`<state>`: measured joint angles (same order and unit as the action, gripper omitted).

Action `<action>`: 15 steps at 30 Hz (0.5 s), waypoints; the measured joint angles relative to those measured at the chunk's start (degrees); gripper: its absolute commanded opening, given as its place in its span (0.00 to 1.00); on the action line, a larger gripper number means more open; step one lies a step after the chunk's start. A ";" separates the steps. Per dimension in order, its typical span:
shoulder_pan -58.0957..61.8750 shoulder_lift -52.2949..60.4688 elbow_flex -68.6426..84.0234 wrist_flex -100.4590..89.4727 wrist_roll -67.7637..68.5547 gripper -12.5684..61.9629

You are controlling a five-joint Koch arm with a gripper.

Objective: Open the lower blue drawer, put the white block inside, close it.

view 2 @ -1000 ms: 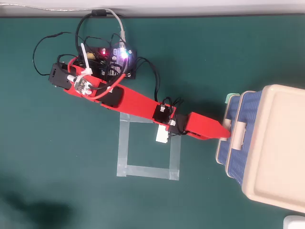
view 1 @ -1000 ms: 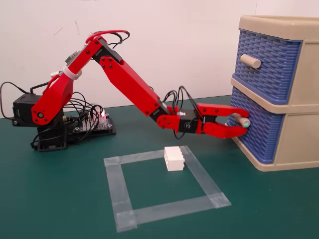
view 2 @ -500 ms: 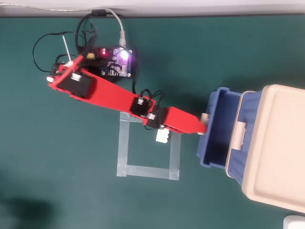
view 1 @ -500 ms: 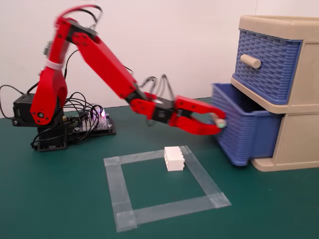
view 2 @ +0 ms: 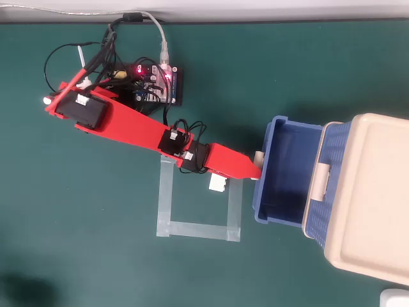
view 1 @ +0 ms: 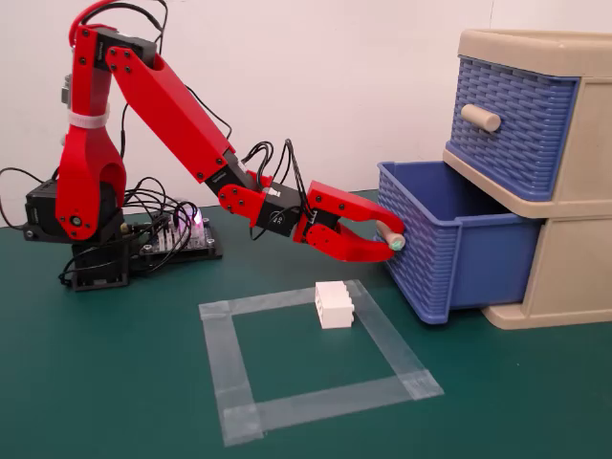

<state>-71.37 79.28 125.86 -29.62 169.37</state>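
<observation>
Pinching the teal-tipped knob (view 1: 390, 235) at frame centre-right, the gripper (view 1: 386, 239) holds the lower blue drawer (view 1: 449, 258) pulled out, seemingly to receive the white block (view 1: 335, 304) waiting inside the tape square (view 1: 287, 302) at lower centre.

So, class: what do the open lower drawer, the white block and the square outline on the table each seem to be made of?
Lower drawer: probably moulded blue plastic, with a basket-weave pattern pressed into its walls and a slight sheen.
White block: seemingly hard plastic, smooth and matt, with a seam groove across it.
Square outline: translucent greyish tape, wrinkled where the strips overlap at the corners.
</observation>
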 measured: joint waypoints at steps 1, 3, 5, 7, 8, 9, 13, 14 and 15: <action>0.53 0.26 0.53 0.00 0.00 0.07; 0.97 1.58 1.93 0.00 0.00 0.07; 1.67 3.34 3.96 0.00 0.00 0.07; 1.85 4.22 4.13 0.09 0.09 0.09; 1.85 4.31 4.13 0.26 0.00 0.16; 1.85 4.31 4.48 0.26 0.00 0.26; 1.93 4.83 4.57 0.26 0.00 0.63; 1.93 5.54 4.66 0.26 0.00 0.64; 2.02 7.65 5.10 1.14 0.00 0.64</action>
<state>-69.35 86.92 130.96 -28.48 169.37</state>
